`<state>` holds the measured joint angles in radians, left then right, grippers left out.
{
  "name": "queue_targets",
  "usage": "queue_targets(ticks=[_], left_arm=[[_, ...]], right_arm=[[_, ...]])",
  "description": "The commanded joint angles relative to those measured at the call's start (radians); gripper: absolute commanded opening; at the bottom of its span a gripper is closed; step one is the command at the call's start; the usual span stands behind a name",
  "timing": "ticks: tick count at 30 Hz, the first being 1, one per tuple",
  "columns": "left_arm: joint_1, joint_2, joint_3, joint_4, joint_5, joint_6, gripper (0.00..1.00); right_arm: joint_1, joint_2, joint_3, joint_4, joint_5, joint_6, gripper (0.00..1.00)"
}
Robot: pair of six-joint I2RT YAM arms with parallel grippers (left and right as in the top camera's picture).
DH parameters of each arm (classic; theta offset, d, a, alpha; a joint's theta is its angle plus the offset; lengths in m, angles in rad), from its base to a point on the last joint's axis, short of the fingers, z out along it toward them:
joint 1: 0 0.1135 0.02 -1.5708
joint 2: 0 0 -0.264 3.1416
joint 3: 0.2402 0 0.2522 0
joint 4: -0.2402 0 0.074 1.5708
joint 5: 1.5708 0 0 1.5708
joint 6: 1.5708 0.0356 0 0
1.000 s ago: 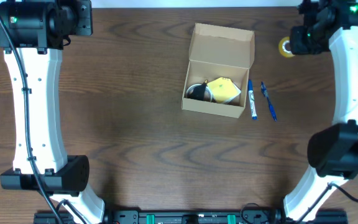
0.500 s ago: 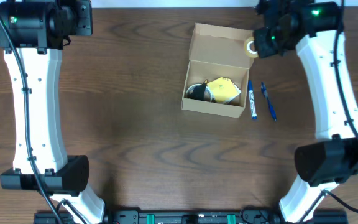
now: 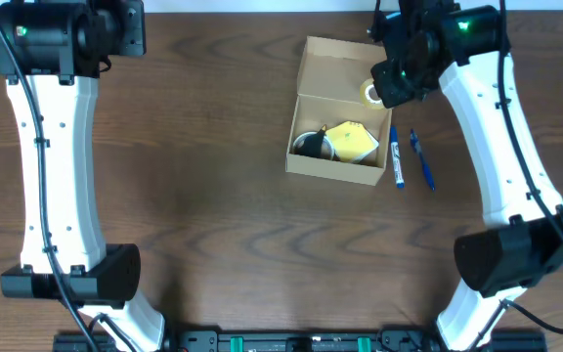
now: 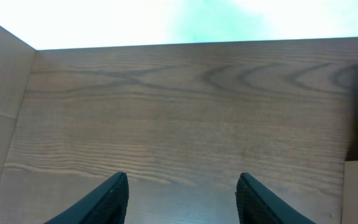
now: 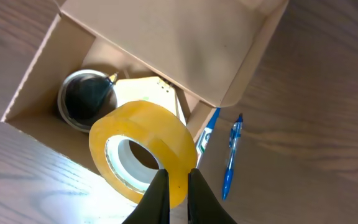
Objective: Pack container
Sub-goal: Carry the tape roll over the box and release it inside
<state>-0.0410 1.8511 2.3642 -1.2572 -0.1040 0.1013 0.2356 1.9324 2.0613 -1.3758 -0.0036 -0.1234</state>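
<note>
Pinching the tape roll (image 5: 143,152) over the container (image 3: 335,168) at upper right, the right gripper (image 5: 178,180) should next lower and release; left gripper (image 4: 182,193) half-open, empty.

This is a robotics lab bench laid out like a desk. A white jointed left arm (image 3: 52,147) and right arm (image 3: 501,127) rise from a black rail (image 3: 291,342) at the near edge of a dark wood-grain surface (image 3: 213,196). Black cables (image 3: 39,132) run along them, and green lights (image 3: 464,24) glow on their housings. Office oddments complete it: a roll of tape (image 5: 160,134) pinched in the right jaws, a cardboard box (image 3: 345,68) just beneath them, and blue pens (image 3: 422,160) near them.
</note>
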Motion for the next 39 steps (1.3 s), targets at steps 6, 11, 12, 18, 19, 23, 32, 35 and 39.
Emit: queue_targets(ticks=[6, 11, 12, 18, 19, 23, 32, 35, 39], left_arm=[[0.002, -0.015, 0.014, -0.004, 0.007, 0.0, 0.53], [0.002, -0.015, 0.014, -0.007, 0.007, 0.0, 0.53], [0.002, -0.015, 0.014, -0.006, 0.008, 0.0, 0.53], [0.002, -0.015, 0.014, -0.005, 0.01, 0.0, 0.54], [0.002, -0.015, 0.014, -0.002, 0.021, 0.0, 0.55], [0.002, -0.015, 0.013, -0.003, 0.027, 0.0, 0.55], [0.001, -0.011, 0.013, -0.001, 0.137, -0.001, 0.56], [0.001, -0.007, 0.013, -0.01, 0.155, -0.001, 0.56], [0.001, -0.007, 0.013, -0.035, 0.186, -0.001, 0.56]], right_arm=[[0.013, -0.023, -0.145, 0.037, -0.005, 0.003, 0.02], [0.041, -0.023, -0.214, 0.073, -0.004, 0.006, 0.11], [0.046, -0.023, -0.214, 0.077, -0.004, 0.006, 0.11], [0.054, -0.023, -0.218, 0.103, 0.004, 0.009, 0.13], [0.054, -0.023, -0.218, 0.125, 0.027, 0.027, 0.13], [0.053, -0.023, -0.217, 0.224, 0.057, 0.058, 0.16], [0.05, -0.023, -0.123, 0.338, 0.06, 0.084, 0.43], [0.034, -0.023, -0.027, 0.32, 0.068, 0.085, 0.49], [0.008, -0.023, 0.048, 0.289, 0.09, 0.085, 0.54]])
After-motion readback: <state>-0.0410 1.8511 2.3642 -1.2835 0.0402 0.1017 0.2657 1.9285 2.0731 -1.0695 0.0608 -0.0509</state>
